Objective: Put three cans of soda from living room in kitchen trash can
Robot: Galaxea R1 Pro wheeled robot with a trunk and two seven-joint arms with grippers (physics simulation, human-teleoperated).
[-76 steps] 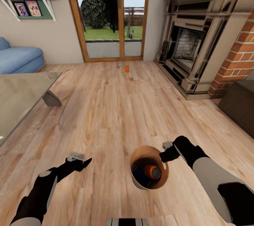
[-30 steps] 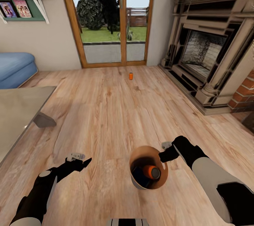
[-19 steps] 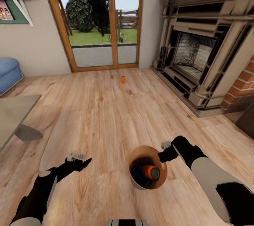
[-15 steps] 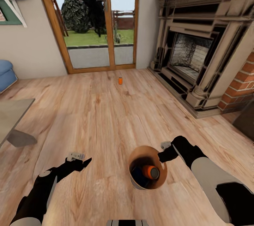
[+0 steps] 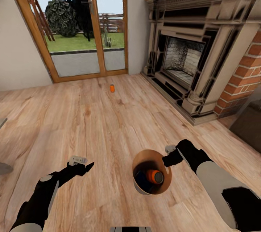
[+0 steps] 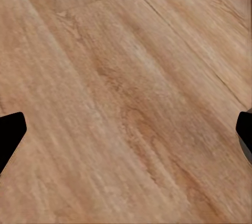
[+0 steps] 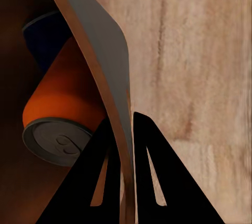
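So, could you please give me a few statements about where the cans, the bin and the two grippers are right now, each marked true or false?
1. The right gripper pinches the rim of the copper-brown tapered bin. True.
2. The bin is empty. False: an orange can and a dark blue can lie inside.
3. A small orange can stands on the wood floor near the glass doors. True.
4. The left gripper holds a can. False: it is open and empty.

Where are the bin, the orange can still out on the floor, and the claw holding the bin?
Bin (image 5: pixel 139 189), head view, outer wall.
Orange can on floor (image 5: pixel 112 88), head view, its side.
Right gripper (image 7: pixel 123 129), right wrist view, between fingertips.
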